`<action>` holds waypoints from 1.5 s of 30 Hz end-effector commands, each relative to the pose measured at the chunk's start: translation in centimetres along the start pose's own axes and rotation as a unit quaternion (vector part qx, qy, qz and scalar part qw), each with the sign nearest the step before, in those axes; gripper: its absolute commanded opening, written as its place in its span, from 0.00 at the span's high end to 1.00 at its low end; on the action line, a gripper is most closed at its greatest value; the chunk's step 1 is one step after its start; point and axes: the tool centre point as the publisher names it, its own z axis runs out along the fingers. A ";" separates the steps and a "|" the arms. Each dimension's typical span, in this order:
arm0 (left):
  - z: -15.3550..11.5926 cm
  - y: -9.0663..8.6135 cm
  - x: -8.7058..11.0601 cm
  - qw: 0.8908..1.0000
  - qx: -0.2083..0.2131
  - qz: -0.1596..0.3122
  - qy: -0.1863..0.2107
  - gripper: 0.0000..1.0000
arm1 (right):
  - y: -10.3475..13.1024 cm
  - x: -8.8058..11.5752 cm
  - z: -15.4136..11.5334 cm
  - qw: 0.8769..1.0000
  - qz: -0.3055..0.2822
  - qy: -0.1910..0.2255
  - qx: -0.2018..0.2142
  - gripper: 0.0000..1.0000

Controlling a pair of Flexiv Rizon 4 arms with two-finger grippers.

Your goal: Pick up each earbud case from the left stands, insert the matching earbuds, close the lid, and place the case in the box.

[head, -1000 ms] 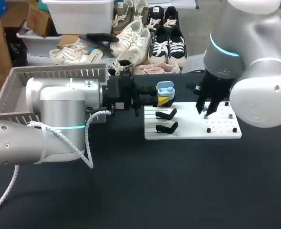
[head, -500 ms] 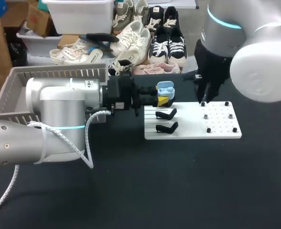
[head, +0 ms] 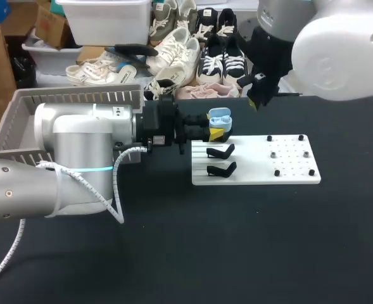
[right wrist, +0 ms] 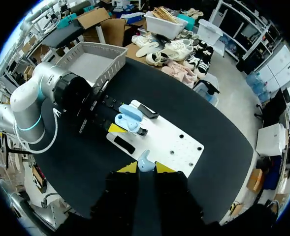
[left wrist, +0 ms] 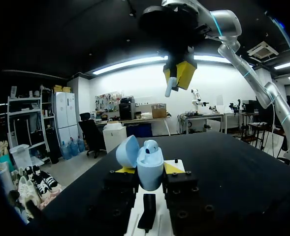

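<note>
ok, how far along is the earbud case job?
Done: the blue case is off the stands, lid open, one bud apparently seated in it. In hand: left fingers grip the case; right fingers hold an earbud above the white board. Left: insert that earbud, close the lid, place the case in the grey box.

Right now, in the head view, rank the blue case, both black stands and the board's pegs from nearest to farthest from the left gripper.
1. Blue case: clamped between the left gripper's fingers, lid open.
2. Rear black stand: on the white board's left side, just beside the gripper.
3. Front black stand: same side, by the board's front edge.
4. Pegs: board's right side, farthest.
</note>
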 end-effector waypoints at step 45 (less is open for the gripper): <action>0.0 -0.1 0.0 1.000 -0.002 0.001 -0.001 1.00 | 4.6 -4.8 6.4 0.997 -0.059 0.023 -0.046 1.00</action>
